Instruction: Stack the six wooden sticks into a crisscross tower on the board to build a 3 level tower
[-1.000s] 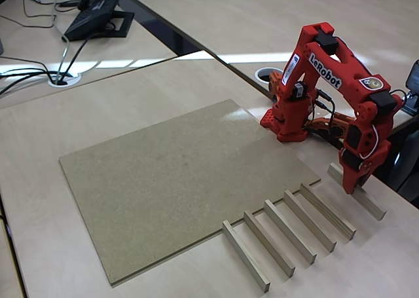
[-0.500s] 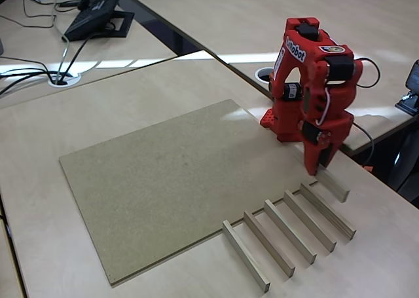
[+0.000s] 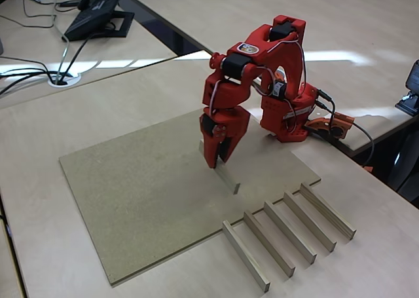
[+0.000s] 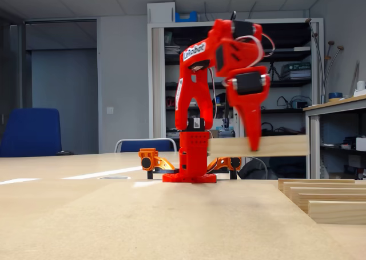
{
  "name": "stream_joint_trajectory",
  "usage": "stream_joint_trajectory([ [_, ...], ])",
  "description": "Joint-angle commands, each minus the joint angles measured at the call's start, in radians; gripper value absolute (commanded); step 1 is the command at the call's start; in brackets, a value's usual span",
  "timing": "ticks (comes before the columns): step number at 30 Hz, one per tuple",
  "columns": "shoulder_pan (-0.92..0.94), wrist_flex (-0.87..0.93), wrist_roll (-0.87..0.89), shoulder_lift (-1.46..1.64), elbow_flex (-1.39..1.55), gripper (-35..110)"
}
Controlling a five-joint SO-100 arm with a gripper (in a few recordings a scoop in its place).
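Pale stick (image 3: pixel 221 171) clamped level in the hand (image 3: pixel 218 162), above the board (image 3: pixel 144 186).

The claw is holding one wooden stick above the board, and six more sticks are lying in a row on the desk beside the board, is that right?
Not quite: five sticks, not six, lie in the row on the desk, as a fixed view shows. The rest holds: the claw holds one stick above the board; another fixed view shows it clear of the surface.
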Motion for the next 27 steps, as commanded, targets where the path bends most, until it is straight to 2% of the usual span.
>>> stream_joint_trajectory([
  [1, 0.084, 0.009, -0.117, -0.077, -0.100, 0],
  [7, 0.187, 0.066, -0.244, -0.291, -0.321, 0],
  [13, 0.236, 0.114, -0.288, -0.448, -0.509, 0],
  [27, 0.288, 0.109, -0.311, -0.604, -0.614, 0],
])
